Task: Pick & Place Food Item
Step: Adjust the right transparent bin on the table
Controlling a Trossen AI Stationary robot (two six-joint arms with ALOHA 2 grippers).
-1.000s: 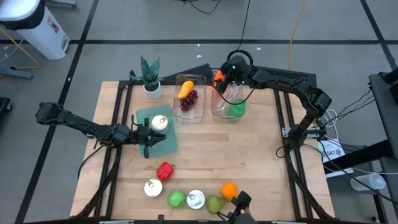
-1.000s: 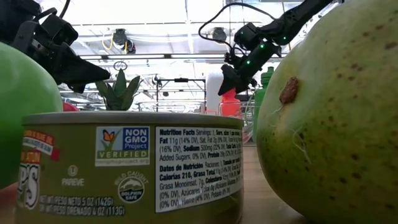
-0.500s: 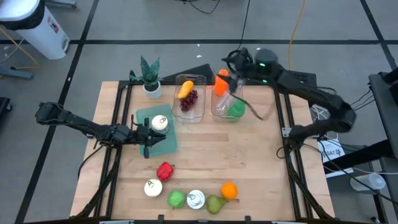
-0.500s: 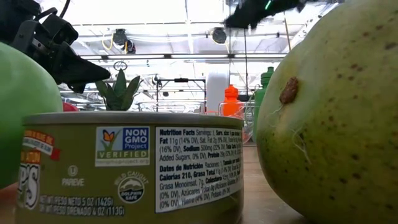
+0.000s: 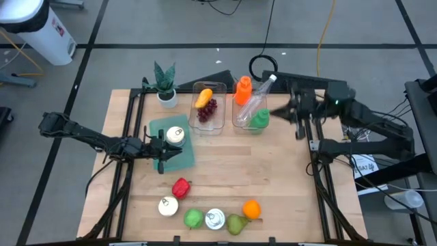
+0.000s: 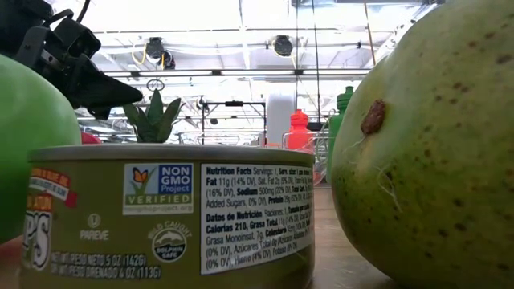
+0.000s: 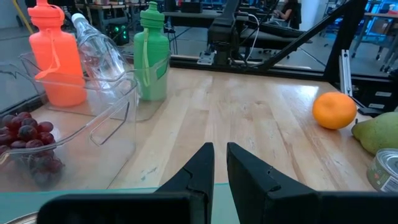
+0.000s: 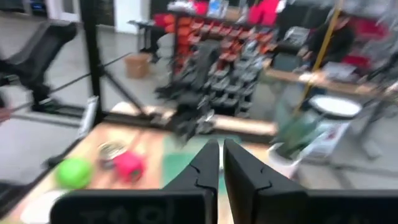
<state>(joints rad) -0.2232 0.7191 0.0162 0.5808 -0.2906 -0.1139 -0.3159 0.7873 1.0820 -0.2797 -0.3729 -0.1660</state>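
Observation:
My right gripper (image 5: 274, 112) is shut and holds nothing. It hangs raised off the table's right side, beside a clear bin (image 5: 251, 115) that holds an orange bottle (image 7: 56, 56), a clear bottle (image 7: 96, 43) and a green bottle (image 7: 152, 53). A second clear bin (image 5: 210, 108) holds a yellow fruit (image 5: 203, 98) and grapes (image 7: 25, 134). My left gripper (image 7: 219, 163) is shut, with nothing in it, low over a teal board (image 5: 179, 156) on which a white jar (image 5: 176, 135) stands.
Along the near edge lie a red pepper (image 5: 181, 186), a white can (image 5: 168, 206), a green apple (image 5: 194, 219), a tin can (image 6: 169, 213), a pear (image 6: 426, 152) and an orange (image 7: 334, 110). A potted plant (image 5: 164, 82) stands at the far left. Bare wood lies mid-table.
My right gripper has pulled away from the bottle bin, rising and swinging toward the table's right edge, and now points level. The bottles stay in the bin.

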